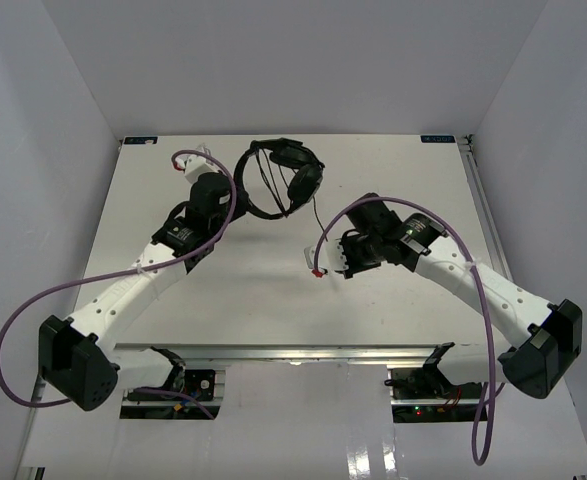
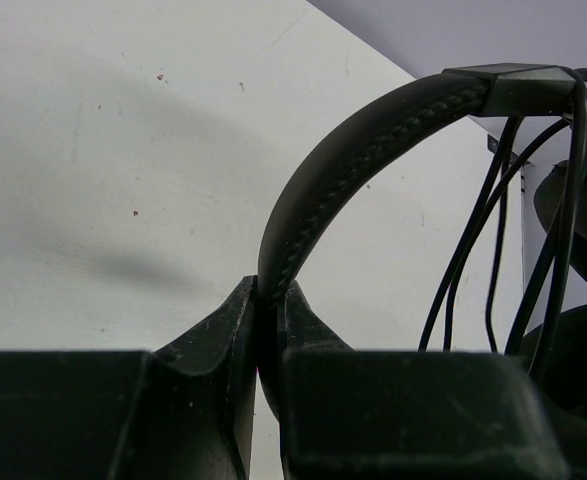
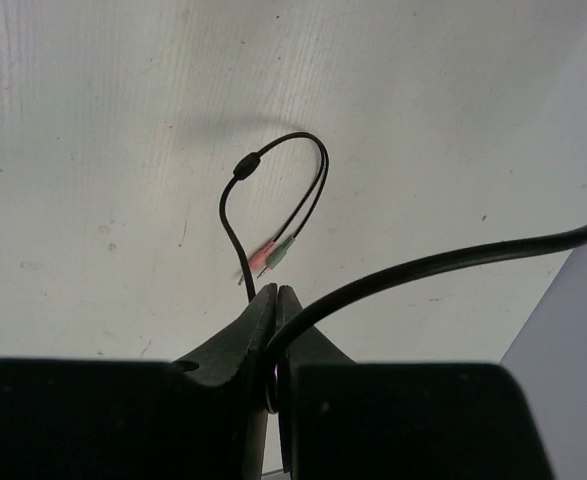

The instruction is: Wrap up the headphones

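Top external view, near edge: a metal rail [image 1: 293, 352] runs across the white table [image 1: 273, 310], with the two arm bases at its ends. Purple cables [image 1: 45, 292] loop off both arms, the left one swinging wide over the near-left corner.

Mid-table, right of centre: the right gripper [image 3: 275, 300] is pinched fully closed on the thin dark cord [image 3: 423, 262]. From the wrist camera, one thin run leaves the jaws, arcs away past a small inline bead [image 3: 243, 165] and doubles back. It ends in two plugs [image 3: 273, 252], one pinkish and one greenish, hanging just beyond the fingertips. A second run sweeps off to the right edge of that view. From above, the cord climbs from this gripper toward the far ear cup.

Farther, left of centre: the left gripper [image 2: 270, 300] is clamped tight on the headband [image 2: 373, 130], which rises from between the jaws and arches over to the right. Several cord strands hang down beside it.

Far centre: the headphones [image 1: 303, 180] sit just right of the left gripper, near the back edge. The two ear cups [image 1: 289, 153] are close together. I cannot tell whether they rest on the table or hang clear.

White walls [image 1: 533, 120] close in left, right and far.
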Tool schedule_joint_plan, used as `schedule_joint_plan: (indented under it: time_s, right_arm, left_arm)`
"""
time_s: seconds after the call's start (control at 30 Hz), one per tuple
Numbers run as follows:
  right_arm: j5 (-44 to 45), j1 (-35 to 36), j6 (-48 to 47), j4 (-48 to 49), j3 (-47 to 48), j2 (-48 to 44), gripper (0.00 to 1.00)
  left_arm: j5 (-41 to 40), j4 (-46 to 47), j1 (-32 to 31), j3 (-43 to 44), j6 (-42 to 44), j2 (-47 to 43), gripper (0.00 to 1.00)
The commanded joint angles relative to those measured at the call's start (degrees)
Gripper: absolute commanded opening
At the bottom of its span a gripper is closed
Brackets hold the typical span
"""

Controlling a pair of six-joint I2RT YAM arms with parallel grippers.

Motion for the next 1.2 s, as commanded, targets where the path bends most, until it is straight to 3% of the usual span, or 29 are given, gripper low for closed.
schedule_joint_plan:
  time_s: [0.0,0.3,0.57,1.17]
  right_arm:
    - [2.6,2.44,-3.24,-0.29,0.23,-2.01,0.08]
    - [14.1,9.81,-6.76,3.63,-1.16,-2.33,0.08]
    - [21.76,16.28,-8.92,4.29,-2.46,-2.41,0.08]
    - [26.46,23.67,-8.09,0.05,2.99,4.27,0.08]
  left_arm:
    - [1.85,2.39,1.02,3.93,-5.19,1.78,0.0]
    - [4.6,3.48,2.38,6.71,-14.14,7.34,0.0]
    - [3.84,3.34,2.8,6.23,-15.21,7.96,0.0]
    - [6.8,7.87,5.78,1.87,-17.77,1.97,0.0]
